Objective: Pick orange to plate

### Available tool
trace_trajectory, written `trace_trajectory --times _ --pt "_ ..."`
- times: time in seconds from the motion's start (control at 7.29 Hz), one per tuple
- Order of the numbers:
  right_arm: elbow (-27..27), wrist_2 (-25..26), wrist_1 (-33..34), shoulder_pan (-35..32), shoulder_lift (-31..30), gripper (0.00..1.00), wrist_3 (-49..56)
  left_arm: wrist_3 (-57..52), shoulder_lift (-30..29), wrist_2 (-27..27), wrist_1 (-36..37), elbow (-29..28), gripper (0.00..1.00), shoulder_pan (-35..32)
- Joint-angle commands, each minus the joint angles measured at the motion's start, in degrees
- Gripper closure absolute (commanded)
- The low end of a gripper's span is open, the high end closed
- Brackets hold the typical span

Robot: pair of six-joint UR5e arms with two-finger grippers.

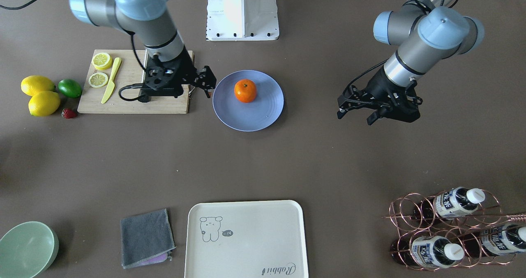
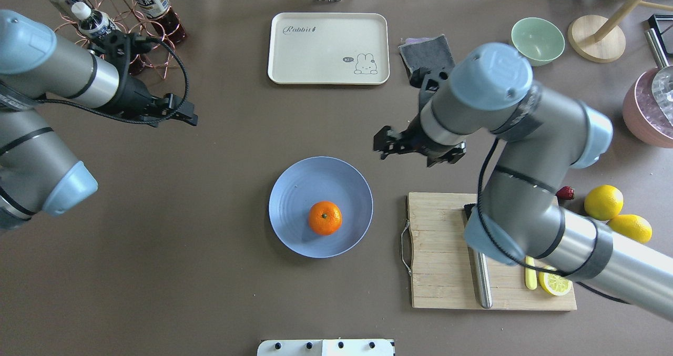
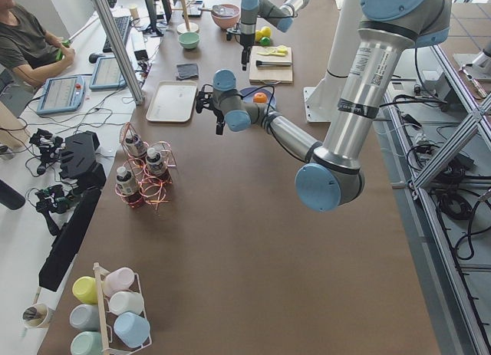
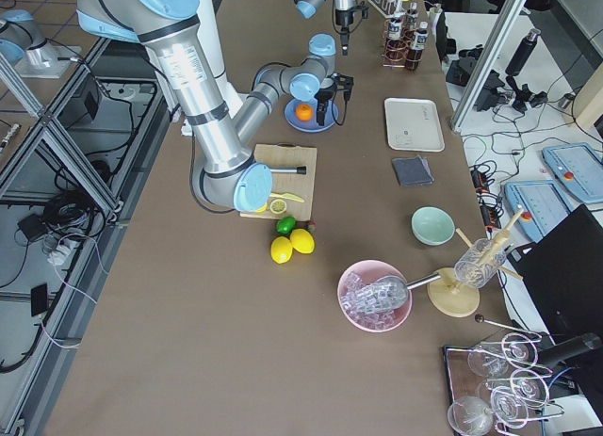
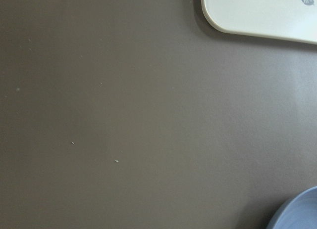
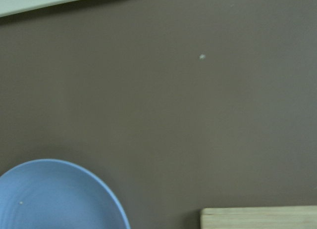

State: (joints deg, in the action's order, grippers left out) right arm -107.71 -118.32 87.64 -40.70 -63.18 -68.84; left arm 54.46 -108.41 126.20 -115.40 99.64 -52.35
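Note:
The orange rests on the blue plate, slightly toward the cutting-board side of its middle, with nothing touching it. My right gripper hovers just beside the plate's rim, between plate and board, open and empty. On the plate's other side, well away from it, my left gripper hangs over bare table, open with nothing in it. A slice of the plate shows in each wrist view; neither shows any fingers.
A wooden cutting board carries lemon slices and a yellow knife. Two lemons, a lime and a strawberry lie beside it. The cream tray, grey cloth, green bowl and bottle rack line the far side.

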Motion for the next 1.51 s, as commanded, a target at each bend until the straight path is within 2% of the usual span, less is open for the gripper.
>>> trace_trajectory --times 0.0,0.27,0.41,0.55,0.69,0.82,1.1,1.37 --pt "-0.67 -10.85 0.69 -17.85 -13.31 0.0 30.44 -21.91 5.53 7.1 8.77 0.55 0.02 -11.94" --pt "6.68 -14.2 0.43 -32.79 -22.74 0.0 59.64 -37.78 12.66 10.02 10.63 -0.15 0.02 -21.97" --pt "12.38 -16.83 0.34 -40.52 -25.39 0.0 73.71 -42.98 15.39 10.03 10.9 -0.41 0.02 -25.84" --pt "19.14 -17.2 0.17 -47.21 -26.98 0.0 86.38 -43.64 16.9 11.86 11.16 -0.33 0.02 -29.53" --pt "22.86 -17.46 0.08 -51.28 -27.17 0.0 92.07 -46.43 20.48 12.05 9.86 -0.5 0.02 -30.78" --pt "21.94 -17.55 -0.01 -54.28 -28.39 0.0 92.39 -49.07 21.48 11.88 6.36 -0.5 0.02 -32.19" --pt "20.52 -17.64 -0.01 -54.48 -28.23 0.0 91.69 -48.84 21.31 11.53 6.33 -3.74 0.02 -33.08" --pt "20.7 -17.12 -0.01 -54.48 -27.97 0.0 91.6 -48.75 21.57 11.09 6.5 -4.1 0.02 -33.61"
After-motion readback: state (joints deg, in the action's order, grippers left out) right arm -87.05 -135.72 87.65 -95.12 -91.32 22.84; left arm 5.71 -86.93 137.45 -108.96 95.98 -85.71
